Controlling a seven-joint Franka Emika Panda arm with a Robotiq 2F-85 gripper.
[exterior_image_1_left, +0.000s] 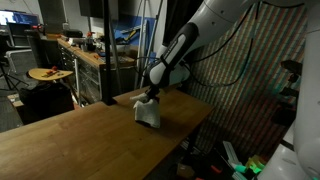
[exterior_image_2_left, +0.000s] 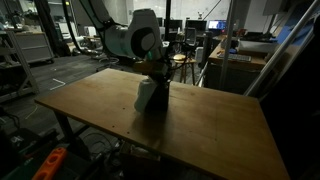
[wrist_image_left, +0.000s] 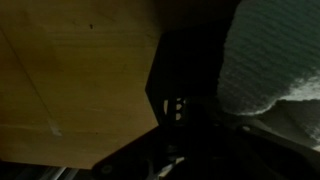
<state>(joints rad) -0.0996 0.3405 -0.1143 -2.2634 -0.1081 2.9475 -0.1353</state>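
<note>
In the wrist view the fingers (wrist_image_left: 178, 105) show only as a dark shape in the middle. A pale, ribbed cloth (wrist_image_left: 272, 55) lies close against one side of them, and the bare wooden worktop (wrist_image_left: 80, 80) is on the other. It is too dark there to tell whether they are clamped on the fabric or merely resting against it.

In both exterior views the cloth (exterior_image_1_left: 147, 113) (exterior_image_2_left: 150, 97) hangs draped over a black box-like object, taller than it is wide, with its long axis roughly upright. It sits directly under the fingers (exterior_image_1_left: 151, 97), which meet its top from above. Its foot rests on the worktop (exterior_image_1_left: 70, 140), toward the edge nearer the arm's base in an exterior view and well in from the other edges (exterior_image_2_left: 210, 130). The arm (exterior_image_1_left: 180, 50) slants down to it from above.

Farther off, a stool (exterior_image_1_left: 50, 75) with a round wooden seat stands on the floor beyond the worktop, and a long bench (exterior_image_1_left: 90, 55) carries clutter too small to make out. A black box-like object stands on the worktop, partly under the cloth.
</note>
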